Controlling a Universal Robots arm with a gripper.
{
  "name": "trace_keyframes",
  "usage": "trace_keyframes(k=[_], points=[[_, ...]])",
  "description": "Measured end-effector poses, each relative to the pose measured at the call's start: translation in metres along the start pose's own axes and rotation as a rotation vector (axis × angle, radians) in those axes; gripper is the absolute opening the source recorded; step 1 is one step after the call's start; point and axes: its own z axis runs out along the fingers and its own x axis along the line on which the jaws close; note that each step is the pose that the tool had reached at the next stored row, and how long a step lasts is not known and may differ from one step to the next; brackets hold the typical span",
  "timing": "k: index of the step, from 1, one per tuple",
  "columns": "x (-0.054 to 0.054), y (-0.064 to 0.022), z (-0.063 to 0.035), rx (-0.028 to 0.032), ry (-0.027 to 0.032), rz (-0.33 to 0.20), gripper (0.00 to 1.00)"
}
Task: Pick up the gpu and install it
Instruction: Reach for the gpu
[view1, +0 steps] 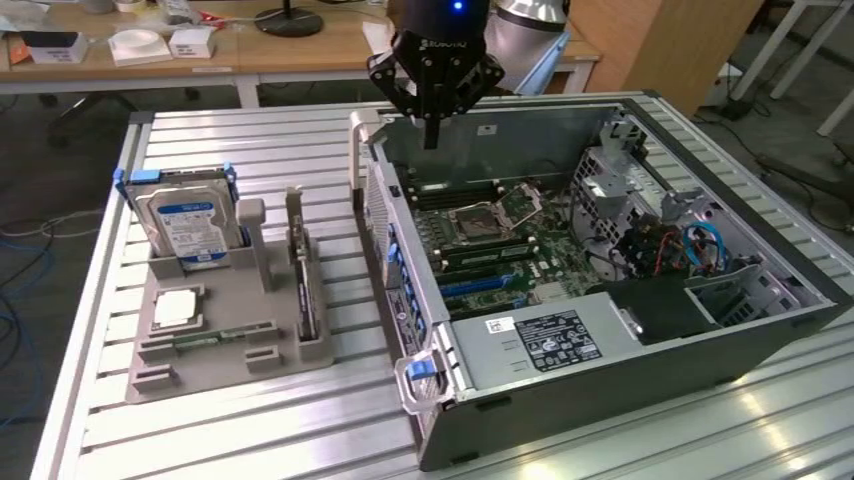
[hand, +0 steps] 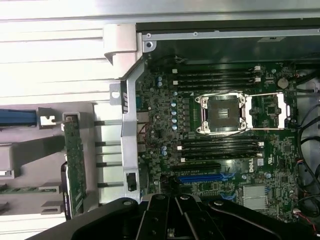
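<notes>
Now | claw (view1: 431, 132) clenched, empty | one gpu (view1: 304, 292) in tray (view1: 214, 372) | one hard drive (view1: 187, 226)

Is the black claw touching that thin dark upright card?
Apart: exterior view shows the black gripper over the open computer case, the thin dark gpu card well aside.

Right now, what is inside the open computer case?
A green motherboard with a CPU socket, memory slots, a blue expansion slot, a labelled power supply and blue cables. The power supply covers whatever lies beneath it. The gpu stands outside, in the grey holder.
</notes>
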Motion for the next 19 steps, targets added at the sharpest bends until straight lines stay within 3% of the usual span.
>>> trace_keyframes(k=[19], points=[[0.05, -0.0038, 0.001, 0.0004, 0.0066, 0.0, 0.1]])
